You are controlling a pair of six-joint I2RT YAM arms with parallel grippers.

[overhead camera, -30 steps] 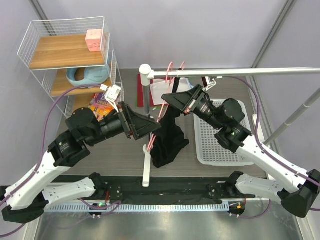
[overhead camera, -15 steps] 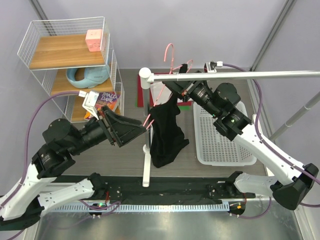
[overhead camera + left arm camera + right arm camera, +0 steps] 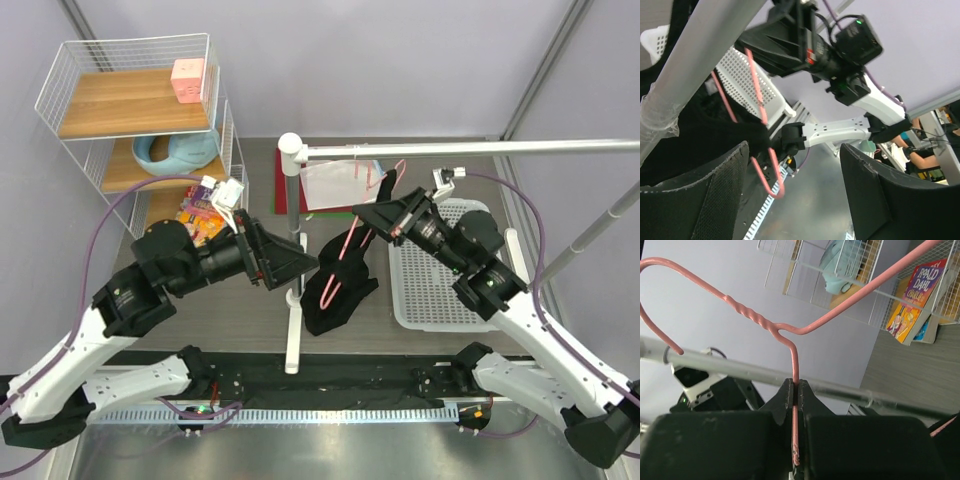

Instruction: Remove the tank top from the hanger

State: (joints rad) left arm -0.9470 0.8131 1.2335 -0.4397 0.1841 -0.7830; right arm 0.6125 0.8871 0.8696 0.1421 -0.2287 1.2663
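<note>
R gripper [image 3: 795, 388], pinching the pink hanger [image 3: 751, 315], has lowered it off the rail [image 3: 480, 148]. Tank top [image 3: 345, 298] is still bunched at its 7 o'clock end. L gripper [image 3: 795, 190] has spread wider, so we strip next.

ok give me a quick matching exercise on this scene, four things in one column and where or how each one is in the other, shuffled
Things:
1 left tool
2 right tool
3 pink cube
4 tank top

Places or states:
a on the wire rack's top shelf
b shut on the pink hanger
c black, hanging next to the white pole
d open, holding nothing

Pairs: 1-d, 2-b, 3-a, 4-c
</note>
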